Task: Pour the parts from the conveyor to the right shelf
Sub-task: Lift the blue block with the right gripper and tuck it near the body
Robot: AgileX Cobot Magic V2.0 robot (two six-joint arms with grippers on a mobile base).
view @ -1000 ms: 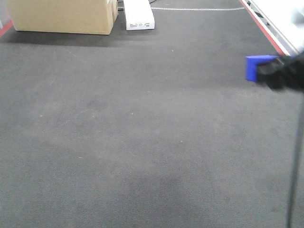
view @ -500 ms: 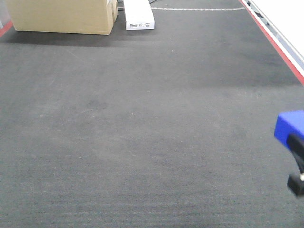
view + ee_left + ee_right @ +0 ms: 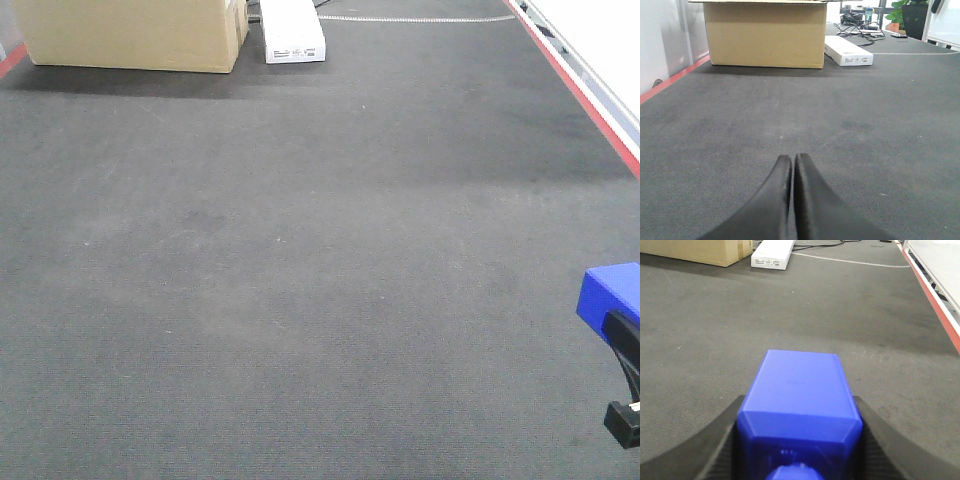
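My right gripper [image 3: 799, 412] is shut on a blue plastic bin [image 3: 800, 395], its black fingers [image 3: 715, 440] pressed on both sides. In the front view the blue bin [image 3: 612, 292] and the black gripper [image 3: 626, 385] show at the lower right edge, low over the dark grey carpeted floor [image 3: 300, 250]. My left gripper [image 3: 791, 165] is shut and empty, its fingers touching, well above the floor [image 3: 865, 110]. No parts, conveyor or shelf can be made out.
A large cardboard box [image 3: 130, 35] stands at the far left, with a flat white box [image 3: 292, 30] beside it; both show in the left wrist view as well, the cardboard box [image 3: 765, 35] and the white box [image 3: 847, 52]. A red stripe [image 3: 585, 100] runs along the right edge.
The blue bin in my right gripper came down from the upper right to the lower right edge within the first half second, then sank only slightly.
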